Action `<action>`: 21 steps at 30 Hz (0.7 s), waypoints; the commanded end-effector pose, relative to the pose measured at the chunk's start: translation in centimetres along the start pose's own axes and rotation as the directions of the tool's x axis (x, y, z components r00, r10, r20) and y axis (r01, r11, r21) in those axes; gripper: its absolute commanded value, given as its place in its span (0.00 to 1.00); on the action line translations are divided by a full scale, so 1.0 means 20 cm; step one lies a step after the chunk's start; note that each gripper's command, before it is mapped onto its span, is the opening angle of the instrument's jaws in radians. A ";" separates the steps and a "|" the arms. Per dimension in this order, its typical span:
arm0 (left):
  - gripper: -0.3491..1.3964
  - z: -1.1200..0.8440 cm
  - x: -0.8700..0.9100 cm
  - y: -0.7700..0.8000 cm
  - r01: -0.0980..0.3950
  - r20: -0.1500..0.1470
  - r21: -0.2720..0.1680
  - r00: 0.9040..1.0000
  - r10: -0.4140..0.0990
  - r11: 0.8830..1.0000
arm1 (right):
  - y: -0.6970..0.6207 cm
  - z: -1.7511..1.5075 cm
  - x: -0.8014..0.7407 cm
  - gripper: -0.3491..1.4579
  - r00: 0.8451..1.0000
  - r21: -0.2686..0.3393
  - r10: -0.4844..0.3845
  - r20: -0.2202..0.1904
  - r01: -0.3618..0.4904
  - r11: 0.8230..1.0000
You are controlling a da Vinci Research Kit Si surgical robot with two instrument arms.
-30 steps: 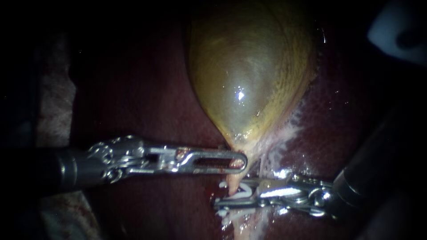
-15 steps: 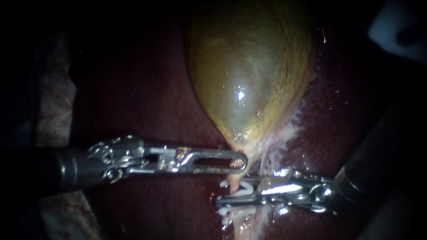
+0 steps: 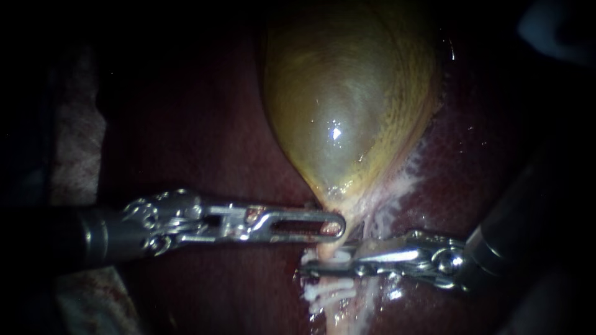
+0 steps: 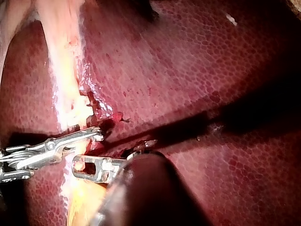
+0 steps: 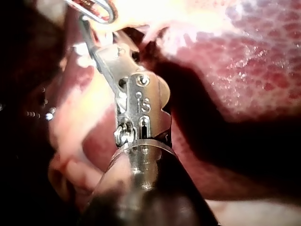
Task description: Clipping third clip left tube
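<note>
The yellow-green gallbladder [image 3: 347,105] narrows to a neck, and my left instrument [image 3: 335,226] is shut on that neck with its slotted jaws. Just below, a pale tube [image 3: 326,251] runs down. My right instrument [image 3: 310,270] lies across it, its jaws still parted around the tube where a white clip sits. More white clips [image 3: 320,293] sit on the tube just under those jaws. In the left wrist view my right instrument [image 4: 96,135] crosses the pale tube [image 4: 66,84] just ahead of my left instrument [image 4: 87,167]. In the right wrist view the jaw tips [image 5: 87,28] are half hidden by pale tissue.
Dark red liver [image 3: 205,142] surrounds the gallbladder and fills the left wrist view [image 4: 197,80]. Whitish frayed tissue [image 3: 397,186] runs along the gallbladder's right edge. A pale blurred object [image 3: 559,31] shows at the far upper right.
My right instrument's jaws have partly closed on the white clip around the tube, and its tip has risen slightly toward my left instrument. My left instrument has not moved.
</note>
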 end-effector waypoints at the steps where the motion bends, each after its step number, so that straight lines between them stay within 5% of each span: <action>1: 0.00 0.000 0.000 0.000 0.000 0.000 0.000 1.000 0.000 1.000 | 0.000 0.000 0.000 0.03 1.000 0.001 0.003 0.000 -0.003 1.000; 21: 0.00 0.000 0.000 0.000 0.000 0.000 0.000 1.000 0.000 1.000 | 0.001 0.001 0.000 0.00 1.000 0.002 0.014 0.000 -0.014 1.000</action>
